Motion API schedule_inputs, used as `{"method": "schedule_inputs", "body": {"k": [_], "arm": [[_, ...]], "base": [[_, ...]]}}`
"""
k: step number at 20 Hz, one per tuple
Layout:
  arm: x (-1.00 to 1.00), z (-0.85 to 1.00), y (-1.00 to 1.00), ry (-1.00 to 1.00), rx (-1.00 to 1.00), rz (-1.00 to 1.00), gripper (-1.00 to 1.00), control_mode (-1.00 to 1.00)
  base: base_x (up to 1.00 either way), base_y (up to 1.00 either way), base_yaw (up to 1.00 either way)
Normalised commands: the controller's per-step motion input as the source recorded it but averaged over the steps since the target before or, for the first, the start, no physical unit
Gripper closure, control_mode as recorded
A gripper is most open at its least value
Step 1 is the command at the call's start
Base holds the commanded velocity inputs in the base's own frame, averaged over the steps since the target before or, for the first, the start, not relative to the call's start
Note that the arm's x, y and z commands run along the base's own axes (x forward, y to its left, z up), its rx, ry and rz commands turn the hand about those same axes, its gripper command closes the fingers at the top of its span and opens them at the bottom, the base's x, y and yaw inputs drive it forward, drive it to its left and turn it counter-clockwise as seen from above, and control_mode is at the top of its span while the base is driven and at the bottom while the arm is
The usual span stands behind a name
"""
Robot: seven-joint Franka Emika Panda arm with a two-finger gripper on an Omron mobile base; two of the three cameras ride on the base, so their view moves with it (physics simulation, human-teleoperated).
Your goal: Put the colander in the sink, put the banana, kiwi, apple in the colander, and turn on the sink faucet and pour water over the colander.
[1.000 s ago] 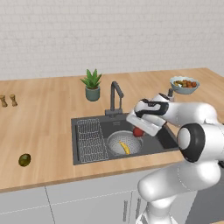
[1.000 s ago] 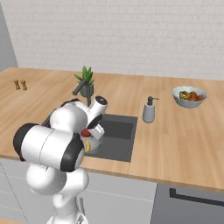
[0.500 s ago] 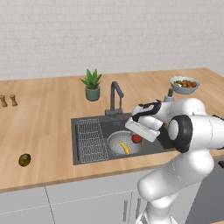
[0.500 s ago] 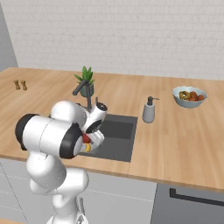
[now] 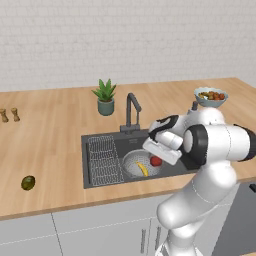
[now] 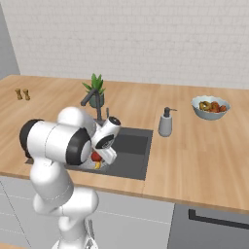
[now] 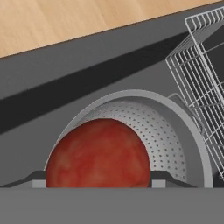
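The gripper [image 7: 98,183] grasps the apple [image 7: 98,153] between its fingertips, directly above the colander [image 7: 175,131] in the sink [image 5: 100,141]. The banana [image 5: 142,168] lies inside; the kiwi [image 5: 28,182] waits at nine o'clock on the counter [image 5: 50,145].

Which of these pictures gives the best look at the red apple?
The hand view: the apple looms large and close there, between the gripper's fingertips, above the colander. In the left base view it is just a small red dot beside the banana. In the right base view most of it shows beside the gripper, but small.
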Motion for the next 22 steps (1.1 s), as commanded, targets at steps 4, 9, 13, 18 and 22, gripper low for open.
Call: {"method": "schedule_inputs", "body": {"k": [4,9,13,18,22], "arm": [[0.01,-0.15,0.03,0.00,0.00,0.00,1.00,-1.00],[0.06,-0.14,0.07,0.00,0.00,0.00,1.00,-1.00],[0.34,-0.06,0.00,0.00,0.00,0.00,1.00,-1.00],[0.31,-0.13,0.00,0.00,0.00,0.00,1.00,-1.00],[0.27,-0.20,0.01,0.00,0.00,0.00,1.00,-1.00]], "base": [[0.00,0.00,0.00],[0.00,0.00,0.00],[0.00,0.00,0.00],[0.00,0.00,0.00],[0.00,0.00,0.00]]}}
